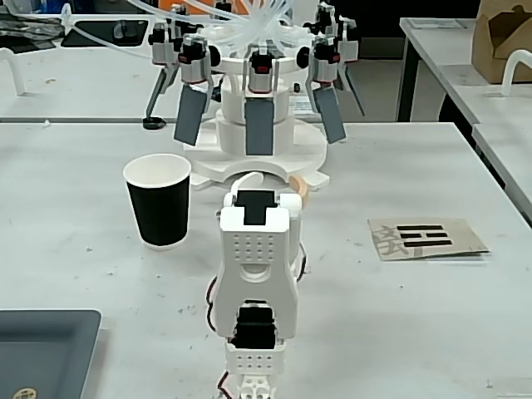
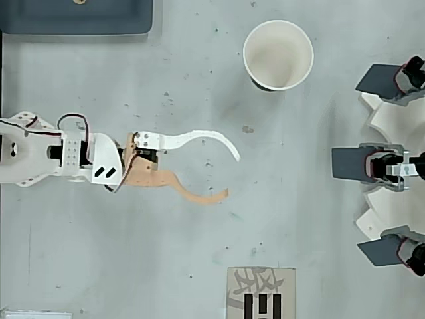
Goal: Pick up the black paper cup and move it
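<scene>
Tool (image 2: 228, 175) released and empty, black paper cup (image 2: 277, 54) upright on desk (image 2: 199, 266), well apart, up-right of it in overhead view.

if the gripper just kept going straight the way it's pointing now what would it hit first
Probably the white stand with grey paddles, judging by the overhead view. The open gripper points right across bare table; the black paper cup sits well off that line.

From behind, the white arm's own body (image 1: 256, 266) hides nearly all of its curved two-finger gripper (image 2: 232, 175). The dark grey tray (image 1: 46, 349) runs off the picture's corner in both views.
</scene>
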`<state>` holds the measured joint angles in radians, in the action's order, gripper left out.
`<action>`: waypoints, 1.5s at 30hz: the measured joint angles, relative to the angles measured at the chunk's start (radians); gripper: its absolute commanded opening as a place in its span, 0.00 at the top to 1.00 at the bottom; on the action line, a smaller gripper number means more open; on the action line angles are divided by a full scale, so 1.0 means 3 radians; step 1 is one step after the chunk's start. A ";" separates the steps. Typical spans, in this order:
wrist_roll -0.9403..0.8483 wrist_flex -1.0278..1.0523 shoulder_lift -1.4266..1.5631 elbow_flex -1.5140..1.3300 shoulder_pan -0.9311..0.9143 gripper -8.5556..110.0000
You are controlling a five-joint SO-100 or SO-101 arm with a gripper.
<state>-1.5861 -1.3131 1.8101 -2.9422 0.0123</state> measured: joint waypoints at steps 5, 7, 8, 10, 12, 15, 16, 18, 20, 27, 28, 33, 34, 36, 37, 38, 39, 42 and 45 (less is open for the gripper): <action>0.0000 0.0000 0.0072 -0.0215 0.0000 0.73; 0.0000 -0.0010 0.0153 -0.0281 0.0000 0.71; 0.0000 -0.0020 0.0189 -0.0312 0.0000 0.69; 0.0000 -0.0031 0.0245 -0.0373 0.0000 0.67; 0.0000 -0.0031 0.0291 -0.0399 0.0000 0.64; 0.0000 -0.0031 0.0332 -0.0455 0.0000 0.61; 0.0000 -0.0031 0.0332 -0.0481 0.0000 0.60; 0.0005 -0.0031 0.0332 -0.0527 0.0000 0.59; 0.0005 -0.0031 0.0332 -0.0542 0.0041 0.58; 0.0005 -0.0031 0.0332 -0.0552 0.0348 0.55; 0.0005 -0.0031 0.0332 -0.0552 0.0383 0.55; 0.0005 -0.0031 0.0276 -0.0552 0.0562 0.53; 0.0005 -0.0031 0.0251 -0.0552 0.0588 0.53; 0.0005 -0.0031 0.0199 -0.0547 0.0634 0.52; 0.0005 -0.0031 0.0159 -0.0532 0.0649 0.52; 0.0005 -0.0031 0.0118 -0.0506 0.0665 0.51; 0.0005 -0.0031 0.0072 -0.0445 0.0680 0.51; 0.0005 -0.0031 -0.0097 -0.0291 0.0741 0.51; 0.0005 -0.0031 -0.0271 -0.0148 0.0823 0.51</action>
<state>-1.5846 -1.3223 1.7288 -2.9867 0.2592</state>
